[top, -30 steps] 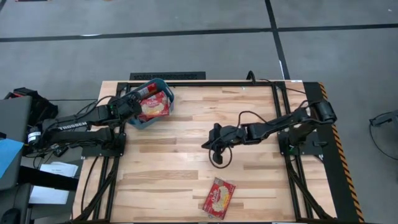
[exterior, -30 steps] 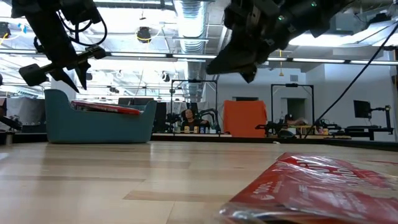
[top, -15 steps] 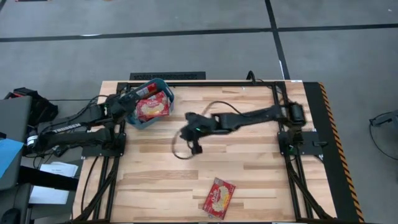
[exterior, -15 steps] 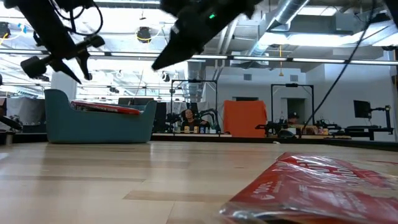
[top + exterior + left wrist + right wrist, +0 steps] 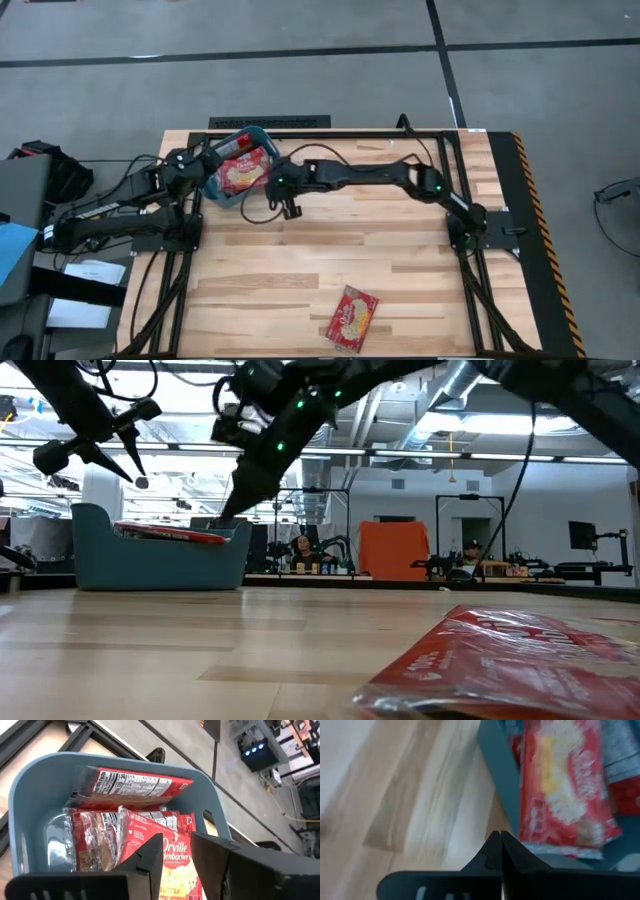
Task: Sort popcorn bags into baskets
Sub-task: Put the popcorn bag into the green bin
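Over at the teal bin (image 5: 232,178), stacked with popcorn bags (image 5: 150,845), your right gripper (image 5: 290,207) hangs clenched and empty, left gripper (image 5: 172,852) slightly parted above it, so you probably open the right gripper and take hold of a bag in the bin next.

The right arm stretches far across, its gripper (image 5: 281,181) with fingers pressed together. The left gripper (image 5: 205,162) hangs slightly parted, empty.
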Tool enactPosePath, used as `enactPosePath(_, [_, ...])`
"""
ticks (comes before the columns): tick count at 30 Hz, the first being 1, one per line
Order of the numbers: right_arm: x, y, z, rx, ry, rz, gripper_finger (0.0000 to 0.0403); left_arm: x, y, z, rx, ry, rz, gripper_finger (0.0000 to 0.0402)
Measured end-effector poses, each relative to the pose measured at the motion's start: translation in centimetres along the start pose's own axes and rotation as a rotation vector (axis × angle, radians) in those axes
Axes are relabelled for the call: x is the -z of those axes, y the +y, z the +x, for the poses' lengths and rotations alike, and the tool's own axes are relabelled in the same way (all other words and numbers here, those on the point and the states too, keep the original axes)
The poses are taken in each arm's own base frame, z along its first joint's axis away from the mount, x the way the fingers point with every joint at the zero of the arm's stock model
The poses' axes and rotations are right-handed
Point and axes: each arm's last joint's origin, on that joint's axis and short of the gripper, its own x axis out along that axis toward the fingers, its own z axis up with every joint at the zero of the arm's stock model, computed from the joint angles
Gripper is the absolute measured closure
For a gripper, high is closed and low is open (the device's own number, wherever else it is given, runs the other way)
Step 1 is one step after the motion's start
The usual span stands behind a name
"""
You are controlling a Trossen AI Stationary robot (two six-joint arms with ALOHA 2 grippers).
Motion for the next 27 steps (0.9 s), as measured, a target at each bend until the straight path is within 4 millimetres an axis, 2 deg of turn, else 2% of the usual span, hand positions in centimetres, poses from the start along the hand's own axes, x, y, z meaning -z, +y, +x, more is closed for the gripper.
enactPosePath(7, [1.1,0.3,3.7,0.027,0.083,-0.054,0.0386,0.0,0.0,0.0,0.000,0.004,0.008,0.0315])
enactPosePath(13, [1.6,0.2,5.4,0.119,0.153,-0.166,0.0396,0.0,0.0,0.0,-0.001,0.009,0.008,0.0315])
enactPosePath(21, [0.8,-2.4,4.6,0.226,0.122,-0.148,0.0375,0.0,0.0,0.0,-0.002,0.011,0.012,0.0315])
enactPosePath(27, [0.6,-3.5,4.0,0.244,0.114,-0.103,0.0387,0.1,0.0,0.0,0.002,0.030,0.063,0.0315])
